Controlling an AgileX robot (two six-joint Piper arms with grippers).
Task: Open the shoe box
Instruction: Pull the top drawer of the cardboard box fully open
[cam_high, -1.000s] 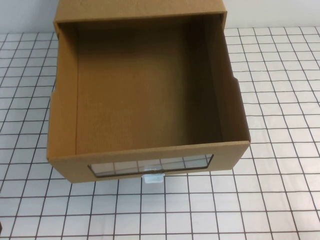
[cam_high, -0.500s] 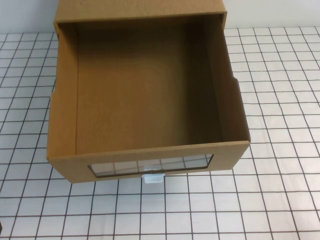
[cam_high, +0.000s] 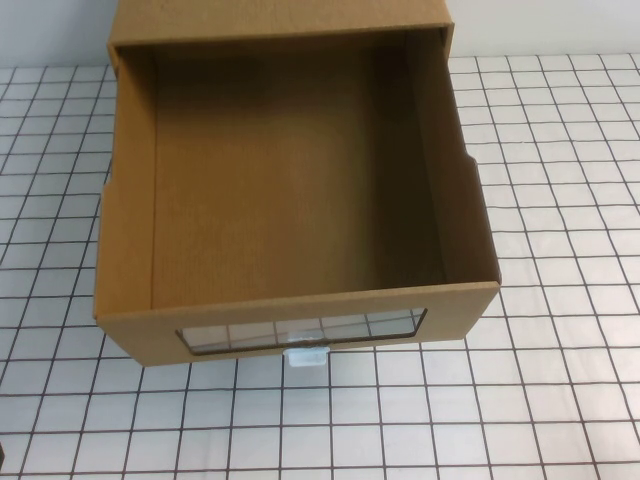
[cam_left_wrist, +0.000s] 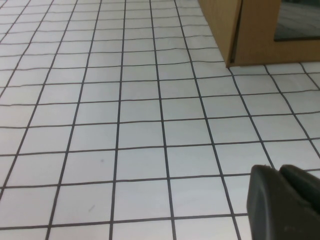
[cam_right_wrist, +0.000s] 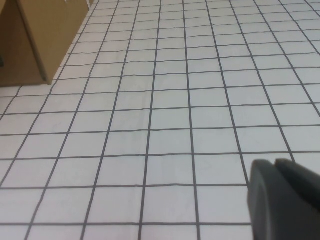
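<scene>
The brown cardboard shoe box (cam_high: 130, 250) stands open in the middle of the table in the high view. Its drawer is pulled out toward the near side and is empty inside. The front wall has a clear window (cam_high: 300, 330) and a small pale pull tab (cam_high: 306, 357). Only a small dark tip of my left arm shows in the high view, at the lower left edge. In the left wrist view my left gripper (cam_left_wrist: 276, 171) hangs shut over bare grid cloth, well off the box corner (cam_left_wrist: 250, 35). My right gripper (cam_right_wrist: 274, 165) is also shut over the cloth, far from the box corner (cam_right_wrist: 40, 35).
A white cloth with a black grid (cam_high: 560, 380) covers the table on every side of the box. A pale wall runs along the far edge (cam_high: 540, 25).
</scene>
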